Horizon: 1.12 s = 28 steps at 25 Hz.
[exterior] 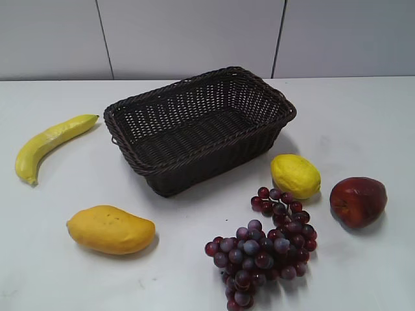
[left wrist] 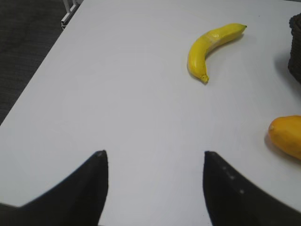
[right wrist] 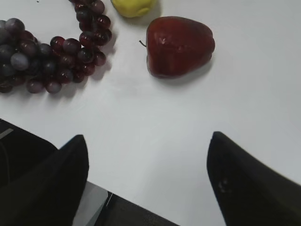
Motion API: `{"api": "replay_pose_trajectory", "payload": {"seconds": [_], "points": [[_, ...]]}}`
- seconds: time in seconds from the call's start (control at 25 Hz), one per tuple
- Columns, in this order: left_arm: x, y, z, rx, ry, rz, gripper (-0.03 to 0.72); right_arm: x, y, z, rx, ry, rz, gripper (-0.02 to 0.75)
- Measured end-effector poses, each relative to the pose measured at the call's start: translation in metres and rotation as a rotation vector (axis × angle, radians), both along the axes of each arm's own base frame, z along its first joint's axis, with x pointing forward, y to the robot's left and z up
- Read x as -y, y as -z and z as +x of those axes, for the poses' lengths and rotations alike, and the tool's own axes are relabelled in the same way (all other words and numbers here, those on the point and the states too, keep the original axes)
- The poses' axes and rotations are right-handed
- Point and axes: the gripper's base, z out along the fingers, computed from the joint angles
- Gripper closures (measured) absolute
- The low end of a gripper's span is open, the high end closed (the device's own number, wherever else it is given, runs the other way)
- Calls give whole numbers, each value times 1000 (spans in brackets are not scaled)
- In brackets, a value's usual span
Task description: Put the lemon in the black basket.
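Observation:
The lemon (exterior: pixel 296 175) is small, bright yellow and dimpled. It lies on the white table just right of the black basket (exterior: pixel 155 100), a large dark wicker basket at the table's middle with nothing in it. The lemon's lower part also shows at the top of the right wrist view (right wrist: pixel 133 6). A sliver of the basket shows at the right edge of the left wrist view (left wrist: pixel 296 47). My left gripper (left wrist: pixel 153 157) is open and empty above bare table. My right gripper (right wrist: pixel 148 141) is open and empty near the table's front edge. Neither gripper shows in the exterior view.
A banana (exterior: pixel 48 144) lies at the far left. A mango (exterior: pixel 110 229) lies at the front left. A bunch of purple grapes (exterior: pixel 266 246) lies in front of the lemon. A red apple (exterior: pixel 358 201) lies to its right. The table's front edge (right wrist: pixel 141 209) is under my right gripper.

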Motion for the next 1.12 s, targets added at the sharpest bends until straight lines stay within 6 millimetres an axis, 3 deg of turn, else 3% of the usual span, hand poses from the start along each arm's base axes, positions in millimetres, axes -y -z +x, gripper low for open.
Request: {"api": "replay_pose_trajectory", "payload": {"seconds": [0.32,0.64,0.92,1.12], "points": [[0,0,0,0,0,0,216,-9,8,74,-82,-50,-15,146],[0,0,0,0,0,0,216,-55,38,132,-103,-164,-31,147],[0,0,0,0,0,0,216,-85,82,159,-131,-223,-70,147],[0,0,0,0,0,0,216,-94,117,170,-151,-239,-111,147]]}}
